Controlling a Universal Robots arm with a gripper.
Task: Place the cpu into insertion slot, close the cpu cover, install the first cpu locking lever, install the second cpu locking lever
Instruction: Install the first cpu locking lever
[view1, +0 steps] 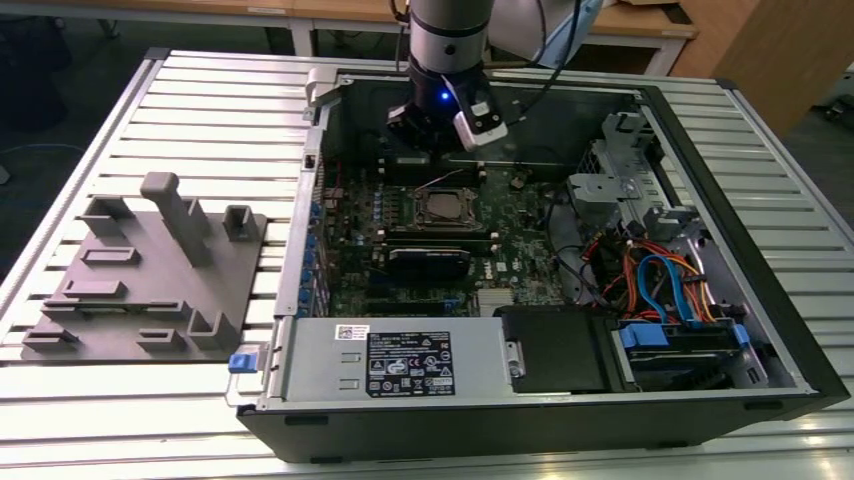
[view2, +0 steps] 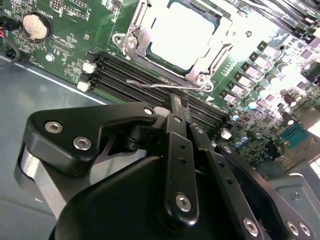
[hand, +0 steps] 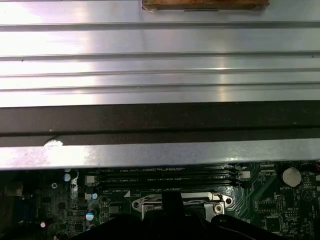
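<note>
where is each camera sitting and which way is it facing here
Exterior view: off the arm, above the open computer case, looking down; the arm and gripper hang over the motherboard.
Second wrist view: on the arm, looking past the gripper at the cpu under the cpu cover.
First wrist view: on the arm, facing the case wall and slatted table.
Both wrist views share the memory slots.

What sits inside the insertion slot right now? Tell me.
The cpu lies in the insertion slot, its pale metal top showing through the window of the closed cpu cover. The cpu's edges and the socket contacts below are covered.
</note>
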